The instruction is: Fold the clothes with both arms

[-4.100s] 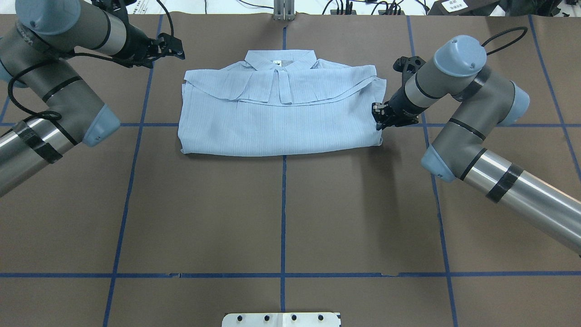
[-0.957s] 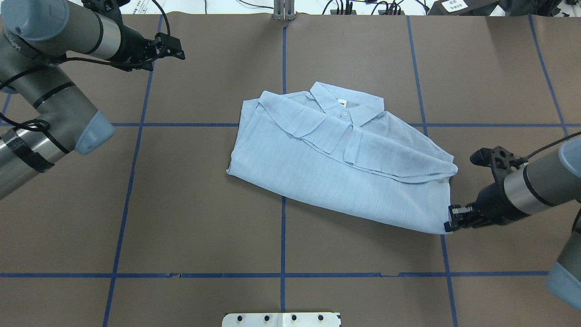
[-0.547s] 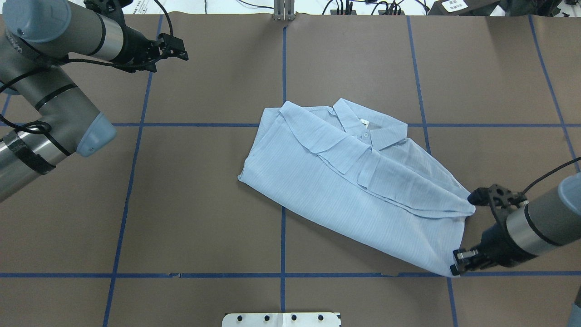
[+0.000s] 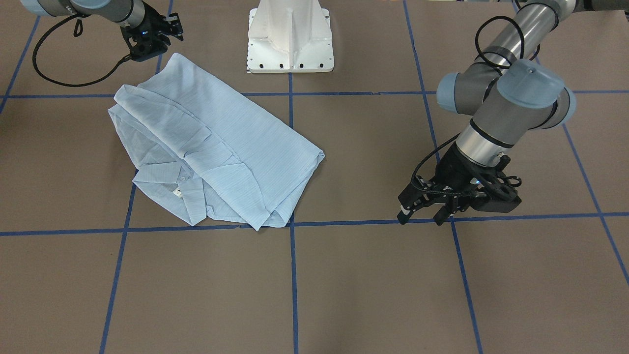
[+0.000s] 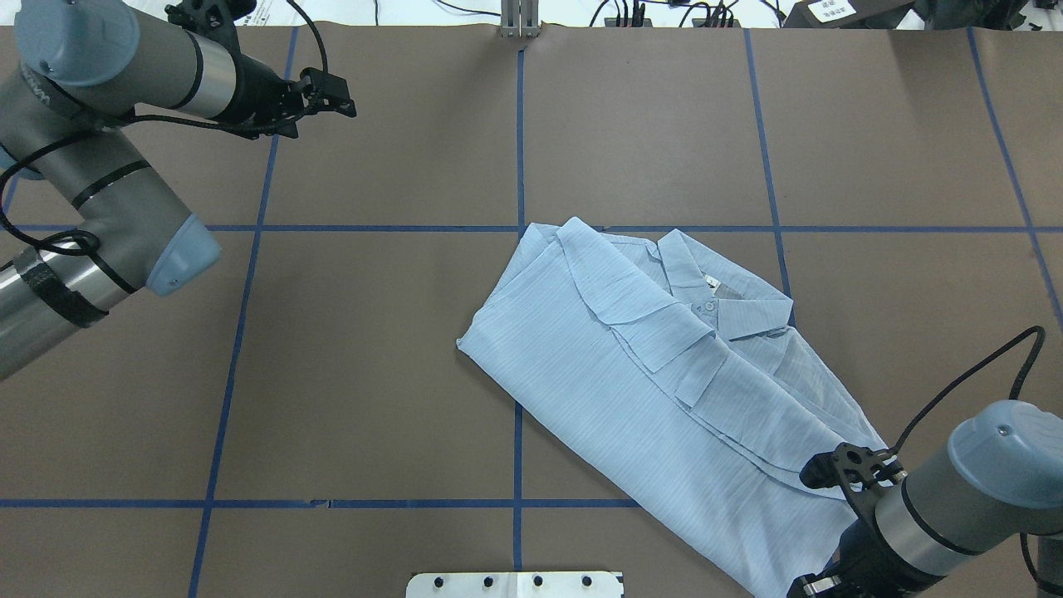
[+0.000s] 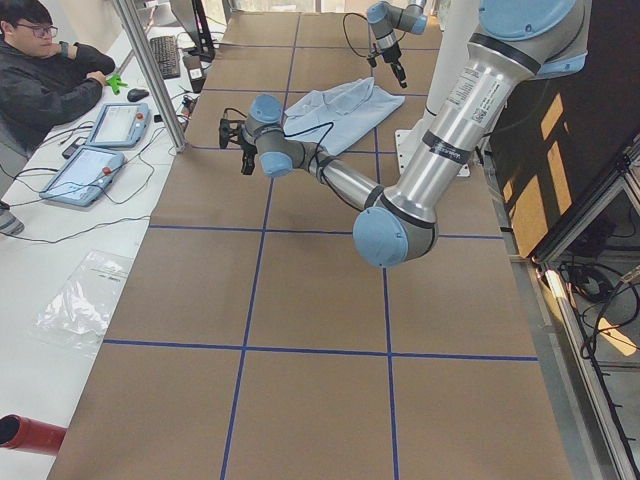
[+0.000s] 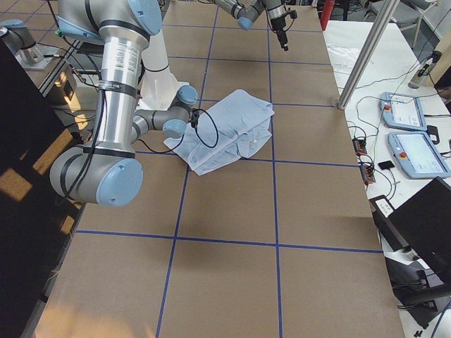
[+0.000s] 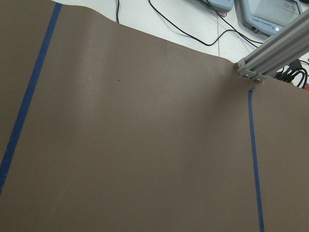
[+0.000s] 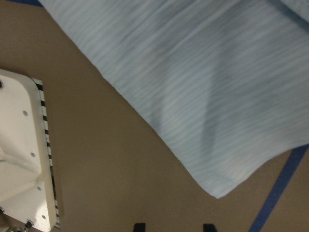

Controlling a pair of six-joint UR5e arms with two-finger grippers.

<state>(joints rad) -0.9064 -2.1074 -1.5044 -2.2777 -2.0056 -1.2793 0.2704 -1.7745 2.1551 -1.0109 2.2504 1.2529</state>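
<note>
Two pincers, both spread and empty. Our right pincer (image 9: 174,226) hangs low with a corner of the shirt (image 9: 193,87) just ahead of its tips, not between them. Beyond that corner the half-folded shirt lies skewed on the table (image 4: 344,285), collar up. Our left pincer (image 4: 421,216) hovers well apart from it. We judge this a pause between folds. Next, both pincers must grip matching edges and carry them over.

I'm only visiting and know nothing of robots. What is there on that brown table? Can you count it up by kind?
Light blue shirt: 1
Robot arms: 2, the left arm and the right arm
Black tools on the arm ends: 2, the left tool and the right tool
White base: 1
Total: 6
</note>
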